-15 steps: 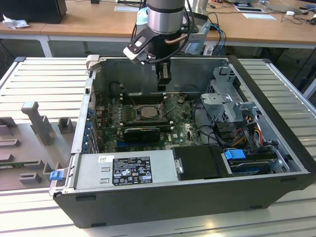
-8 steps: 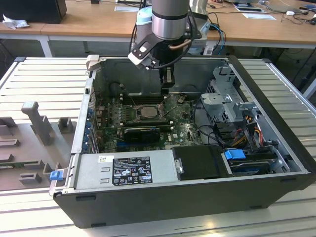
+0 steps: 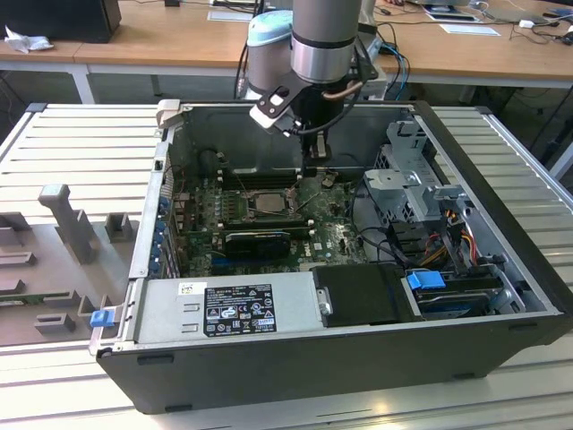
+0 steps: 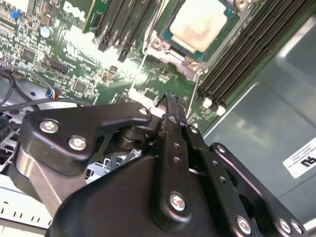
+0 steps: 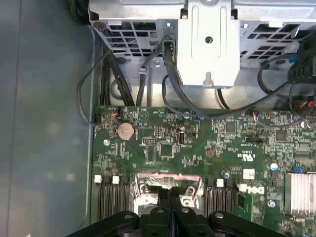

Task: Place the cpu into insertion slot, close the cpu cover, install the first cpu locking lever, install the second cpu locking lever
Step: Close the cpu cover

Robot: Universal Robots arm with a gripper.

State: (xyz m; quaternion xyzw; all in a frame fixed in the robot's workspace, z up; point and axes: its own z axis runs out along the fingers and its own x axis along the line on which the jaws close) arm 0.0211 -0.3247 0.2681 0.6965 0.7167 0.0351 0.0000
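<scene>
The arm (image 3: 322,45) is reaching steeply down into the open black computer case (image 3: 358,358), its black gripper (image 3: 315,168) hanging with jaws pressed together on nothing. Just beyond the jaws, the green motherboard (image 5: 197,148) is carrying the silvery cpu cover (image 4: 173,53), lying flat around the pale, dull cpu (image 4: 200,22). The case is sitting on a ribbed grey table (image 3: 81,134), with wooden desks (image 3: 161,45) behind.
</scene>
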